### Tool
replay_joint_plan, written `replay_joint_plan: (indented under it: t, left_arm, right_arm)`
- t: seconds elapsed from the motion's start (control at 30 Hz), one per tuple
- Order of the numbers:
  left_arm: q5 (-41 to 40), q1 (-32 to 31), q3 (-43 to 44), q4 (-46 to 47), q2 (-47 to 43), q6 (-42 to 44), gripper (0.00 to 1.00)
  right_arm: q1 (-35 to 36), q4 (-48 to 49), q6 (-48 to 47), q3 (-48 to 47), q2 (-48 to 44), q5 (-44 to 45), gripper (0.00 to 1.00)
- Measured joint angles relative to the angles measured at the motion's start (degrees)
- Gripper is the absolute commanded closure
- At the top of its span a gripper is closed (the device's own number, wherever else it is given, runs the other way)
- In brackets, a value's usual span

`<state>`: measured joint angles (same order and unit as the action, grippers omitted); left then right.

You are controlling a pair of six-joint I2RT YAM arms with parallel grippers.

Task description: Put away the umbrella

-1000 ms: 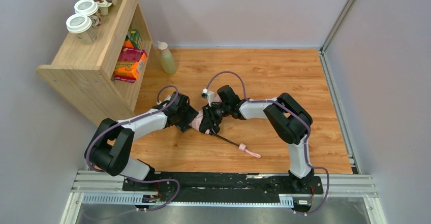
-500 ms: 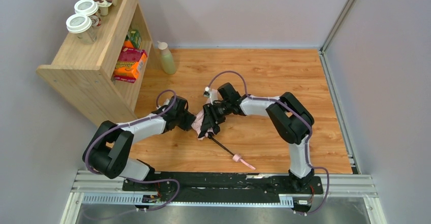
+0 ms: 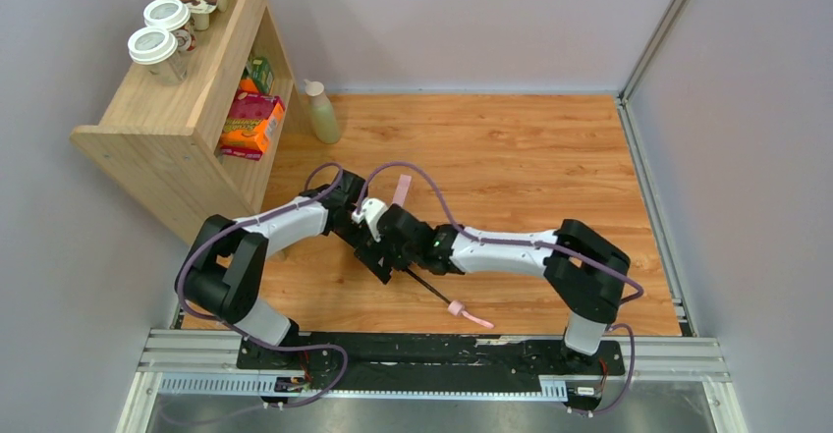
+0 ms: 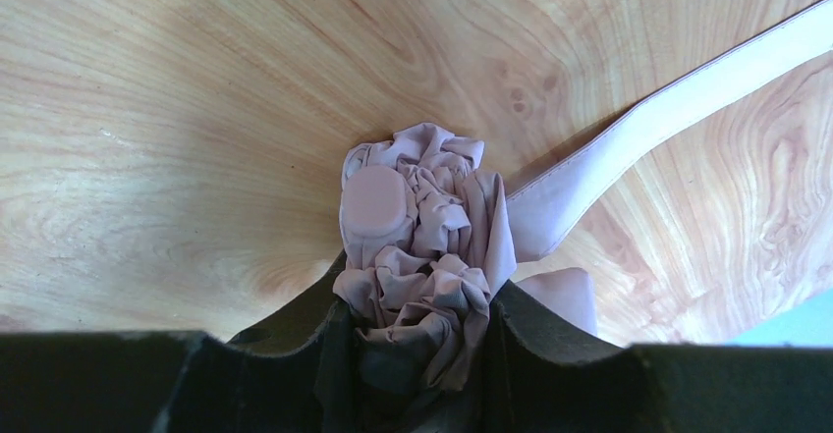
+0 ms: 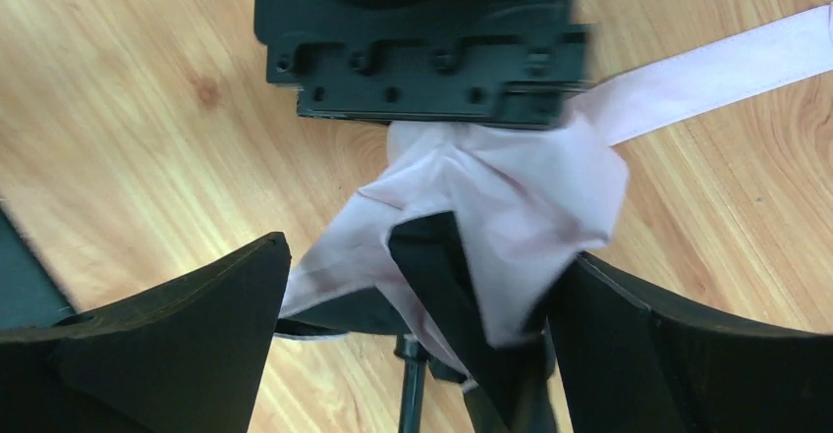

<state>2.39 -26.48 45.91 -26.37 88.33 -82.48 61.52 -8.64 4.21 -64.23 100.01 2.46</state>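
Observation:
The umbrella lies on the wooden floor. Its bunched pale pink canopy (image 4: 417,227) is pinched between the jaws of my left gripper (image 4: 422,320), which is shut on it. Its thin black shaft (image 3: 424,286) runs toward the near right to the small pink handle (image 3: 458,307) with its strap (image 3: 481,321). A loose pink closure strap (image 3: 401,189) trails off toward the back. My right gripper (image 5: 429,256) is open, its jaws standing wide on either side of a fold of canopy (image 5: 511,188) just in front of the left gripper's black body (image 5: 422,40). From above, both grippers hide most of the canopy.
A wooden shelf unit (image 3: 147,119) stands at the back left with lidded cups (image 3: 155,48) on top and boxes (image 3: 250,124) inside. A pale green bottle (image 3: 321,113) stands beside it. Grey walls close off the floor at the back and right.
My left gripper has shut on the canopy. My right gripper has let go, opened wide and risen a little and turned. The handle end has slid slightly left.

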Motion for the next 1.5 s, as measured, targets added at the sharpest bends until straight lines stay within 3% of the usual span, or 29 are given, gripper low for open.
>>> replay_joint_plan:
  t: [0.1,0.2,0.23,0.3,0.37,0.47,0.5,0.57,0.63,0.83,0.97,1.07,1.2,1.27,1.33,1.4,1.5]
  left_arm:
    - [0.50,0.04,0.72,-1.46,0.48,0.04,1.00]
    - [0.85,0.07,1.03,-2.34,0.66,0.09,1.00]
    - [0.96,0.07,1.03,-2.36,0.70,0.11,1.00]
    - [1.70,0.79,1.01,-2.64,0.72,0.09,1.00]
    - [1.62,1.57,0.87,-2.08,0.70,-0.22,1.00]
    - [1.40,1.73,0.70,-1.40,0.57,0.85,0.98]
    - [0.98,1.70,0.28,-0.68,0.28,1.07,0.90]
    - [-0.13,1.33,-0.90,0.87,-0.74,1.16,0.48]
    - [-1.38,1.05,-1.99,2.10,-1.79,1.77,0.32]
    - [-1.77,0.39,-3.08,5.16,-4.35,5.46,0.30]
    - [-1.57,-0.13,-3.32,5.75,-4.59,5.92,0.30]
    - [-1.60,-0.11,-3.65,6.27,-4.59,5.75,0.36]
    - [-1.55,-0.26,-4.39,8.74,-4.26,4.11,0.84]
    - [-1.55,-0.44,-5.05,10.58,-4.31,2.93,0.97]
    - [-1.40,-0.44,-6.16,12.28,-4.85,1.99,1.00]
    - [-1.55,-0.44,-7.43,12.98,-5.55,1.60,1.00]
    - [-1.51,-0.48,-8.24,13.31,-5.97,0.61,1.00]
  right_arm:
    - [4.20,2.08,-3.08,0.04,3.67,8.31,0.11]
    - [5.60,4.09,-5.49,0.13,7.87,15.50,0.30]
    - [5.57,4.72,-5.64,0.09,9.05,17.00,0.40]
    - [5.42,6.16,-6.14,-1.01,10.78,20.13,0.74]
    - [5.40,6.99,-5.49,-1.60,11.91,20.31,1.00]
    - [4.35,7.17,-5.99,-1.57,11.89,17.49,1.00]
    - [3.65,7.23,-5.90,-1.36,11.67,15.58,1.00]
    - [1.77,7.45,-5.53,-0.98,11.17,10.78,1.00]
    - [-1.27,9.22,-4.46,0.22,10.43,2.43,1.00]
    - [-13.75,16.02,4.24,4.48,9.99,-27.74,1.00]
    - [-17.97,18.25,9.55,4.50,12.68,-40.48,1.00]
    - [-20.15,20.61,14.71,2.95,16.11,-48.11,1.00]
    - [-21.86,22.82,20.76,1.20,19.56,-54.21,1.00]
    - [-21.99,22.99,22.29,0.85,20.04,-55.08,1.00]
    - [-22.05,21.99,22.67,0.42,20.04,-55.08,1.00]
    - [-22.05,19.47,21.94,-0.50,20.04,-54.99,0.84]
    - [-21.77,13.81,19.52,-2.10,19.30,-53.62,0.41]
